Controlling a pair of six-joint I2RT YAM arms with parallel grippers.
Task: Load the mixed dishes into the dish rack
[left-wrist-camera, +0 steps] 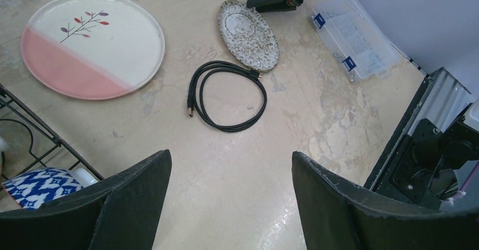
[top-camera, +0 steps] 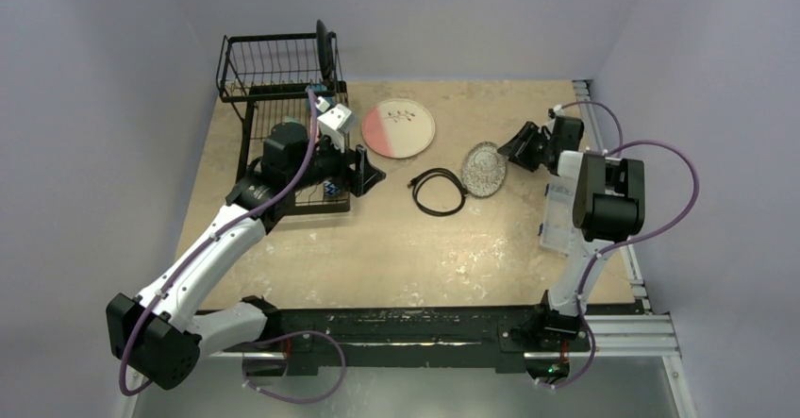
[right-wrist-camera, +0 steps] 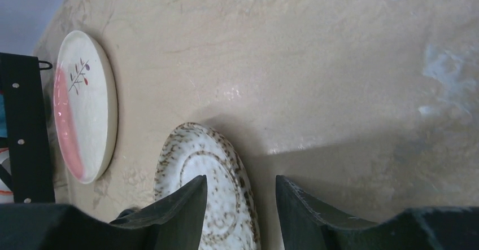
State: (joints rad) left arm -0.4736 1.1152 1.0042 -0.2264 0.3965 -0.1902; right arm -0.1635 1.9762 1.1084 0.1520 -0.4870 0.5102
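The black wire dish rack (top-camera: 269, 78) stands at the far left, with a black plate (top-camera: 325, 48) upright in its raised section. A blue-and-white patterned dish (left-wrist-camera: 35, 185) lies in its lower tray. The pink-and-white large plate (top-camera: 398, 128) lies flat on the table right of the rack. The speckled grey small plate (top-camera: 483, 168) lies further right. My right gripper (right-wrist-camera: 240, 182) is open and straddles this plate's (right-wrist-camera: 189, 159) near rim, one finger over the plate and the other outside it. My left gripper (left-wrist-camera: 231, 165) hangs open and empty beside the rack's lower tray.
A black coiled cable (top-camera: 440, 192) lies between the two plates, just in front of them. A clear plastic parts box (top-camera: 558, 212) sits at the table's right edge under my right arm. Purple walls close in the table.
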